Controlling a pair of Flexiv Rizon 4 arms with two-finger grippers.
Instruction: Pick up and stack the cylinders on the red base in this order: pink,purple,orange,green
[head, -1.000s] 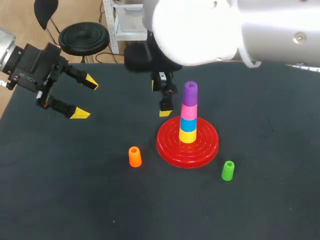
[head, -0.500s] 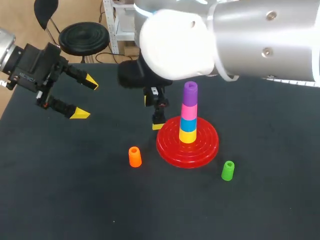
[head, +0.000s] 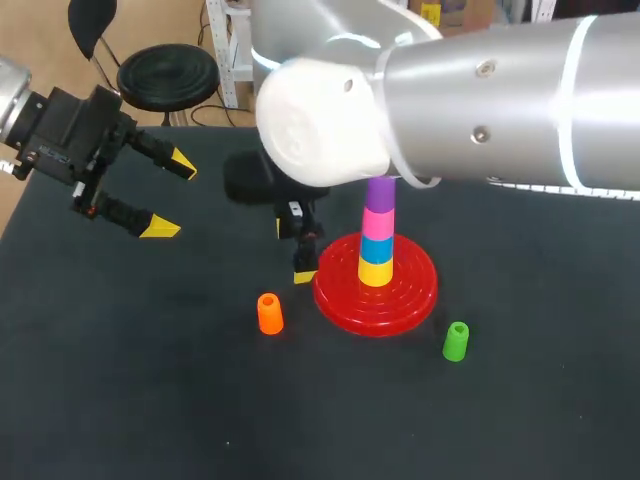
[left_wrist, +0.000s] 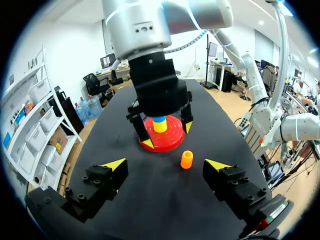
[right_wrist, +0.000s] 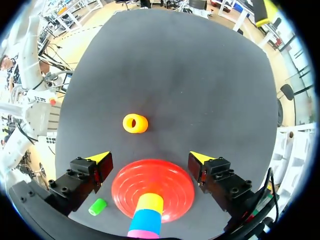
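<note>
step: orange likely next, purple (head: 378, 196) already on top | orange (head: 269, 313): upright mid-worktop, near base (head: 411, 291), on its left-edge side | right gripper (right_wrist: 150, 158): fingers spread, empty, over base rim | left gripper (left_wrist: 166, 164): spread, empty | next: shift right gripper over orange, descend, straddle, close

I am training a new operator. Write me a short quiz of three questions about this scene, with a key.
1. True or false: the orange cylinder stands on the table, apart from the base.
2. Which colour is lowest in the stack? A yellow, B pink, C green.
3. Which gripper is nearer the base, and does it hold anything?

Key:
1. True.
2. A.
3. The right gripper; it is open and holds nothing.
</note>
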